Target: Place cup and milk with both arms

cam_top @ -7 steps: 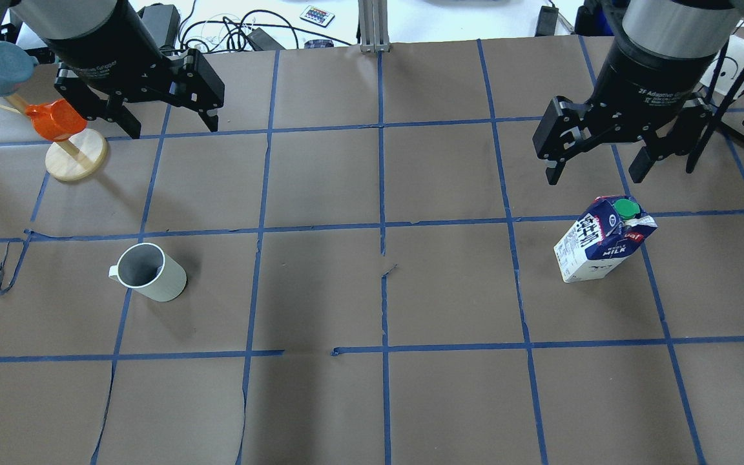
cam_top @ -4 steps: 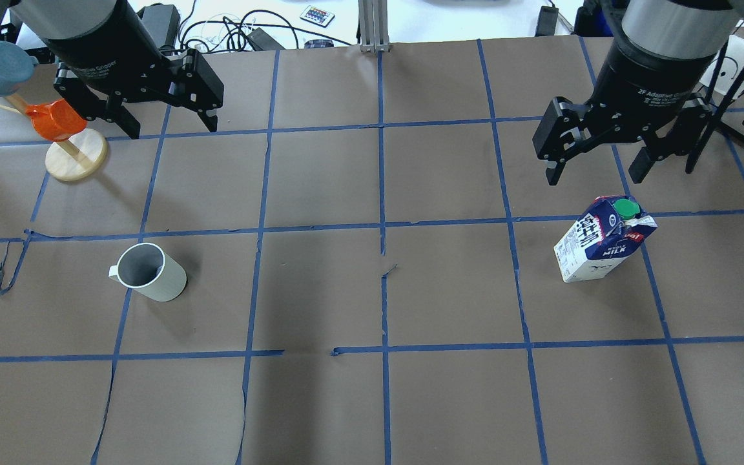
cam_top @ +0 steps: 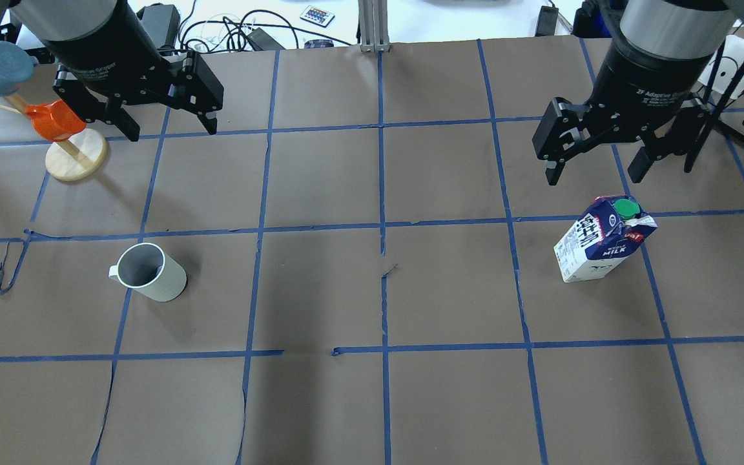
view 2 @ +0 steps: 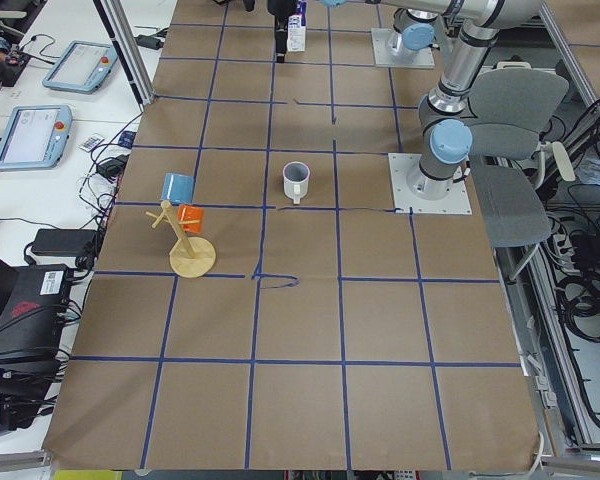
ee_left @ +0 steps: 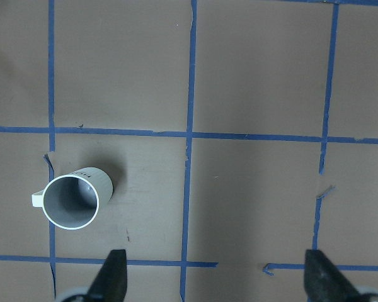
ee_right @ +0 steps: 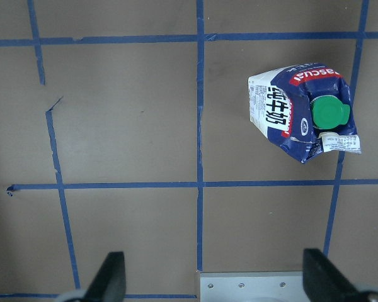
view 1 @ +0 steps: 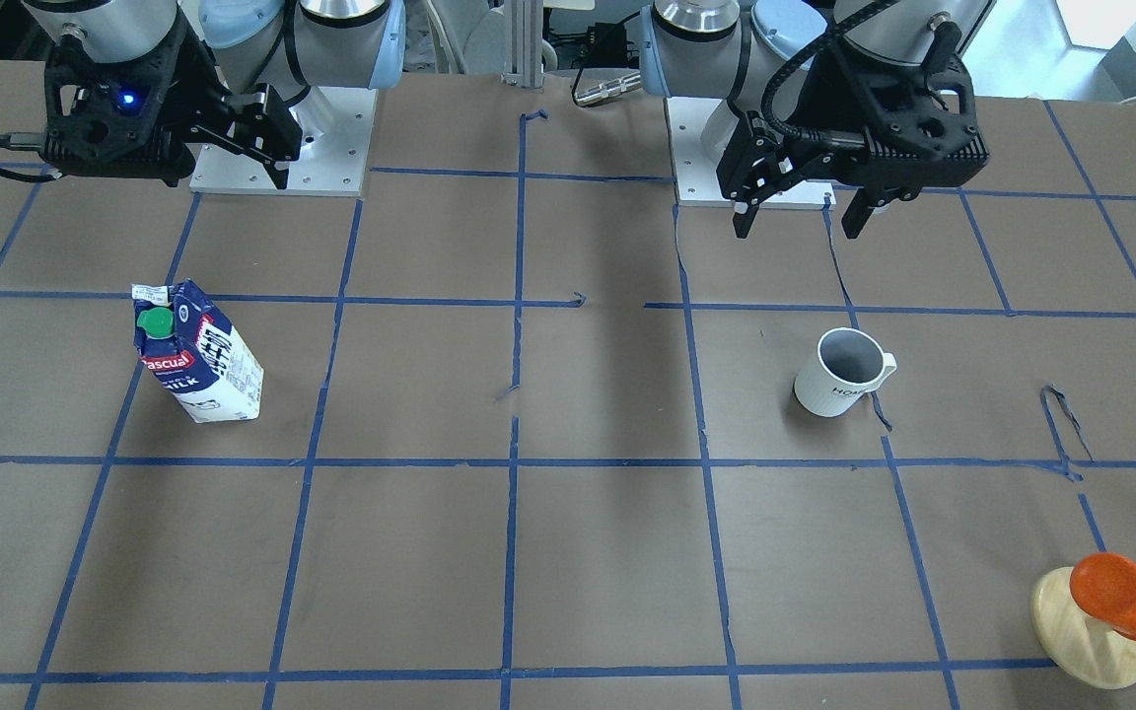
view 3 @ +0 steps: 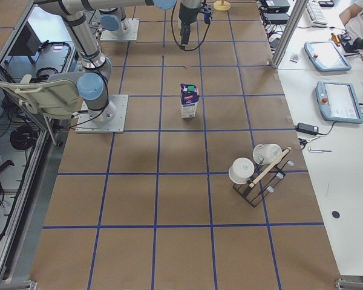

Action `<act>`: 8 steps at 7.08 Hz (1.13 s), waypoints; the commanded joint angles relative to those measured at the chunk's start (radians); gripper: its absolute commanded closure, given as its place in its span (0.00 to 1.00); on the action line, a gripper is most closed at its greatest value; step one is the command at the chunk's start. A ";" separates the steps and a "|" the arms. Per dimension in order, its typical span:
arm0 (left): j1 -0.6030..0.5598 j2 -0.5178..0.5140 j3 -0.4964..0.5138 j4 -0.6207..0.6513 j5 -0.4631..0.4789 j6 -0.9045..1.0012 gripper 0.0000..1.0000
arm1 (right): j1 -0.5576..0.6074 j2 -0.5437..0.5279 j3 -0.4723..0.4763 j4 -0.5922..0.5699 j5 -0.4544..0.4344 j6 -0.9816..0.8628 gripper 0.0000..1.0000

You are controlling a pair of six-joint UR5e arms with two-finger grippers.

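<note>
The white cup (cam_top: 151, 272) with a dark grey inside stands upright on the left half of the table, its handle pointing left; it also shows in the front view (view 1: 839, 373) and the left wrist view (ee_left: 72, 201). The blue and white milk (cam_top: 604, 239) with a green cap stands upright on the right half, and shows in the right wrist view (ee_right: 302, 116). My left gripper (cam_top: 172, 132) is open and empty, high above the table and beyond the cup. My right gripper (cam_top: 593, 179) is open and empty, high above and just beyond the milk.
A wooden mug tree (cam_top: 75, 155) with an orange cup (cam_top: 55, 121) stands at the far left. A black rack (cam_top: 743, 84) with white cups stands at the far right edge. Blue tape lines cross the brown table cover. Cables lie beyond the far edge.
Both grippers have shifted only very slightly and stay open. The cup and the milk have not moved.
</note>
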 commanded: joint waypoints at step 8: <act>0.001 0.000 0.000 -0.001 0.000 0.000 0.00 | 0.000 0.004 -0.002 -0.015 0.001 0.011 0.00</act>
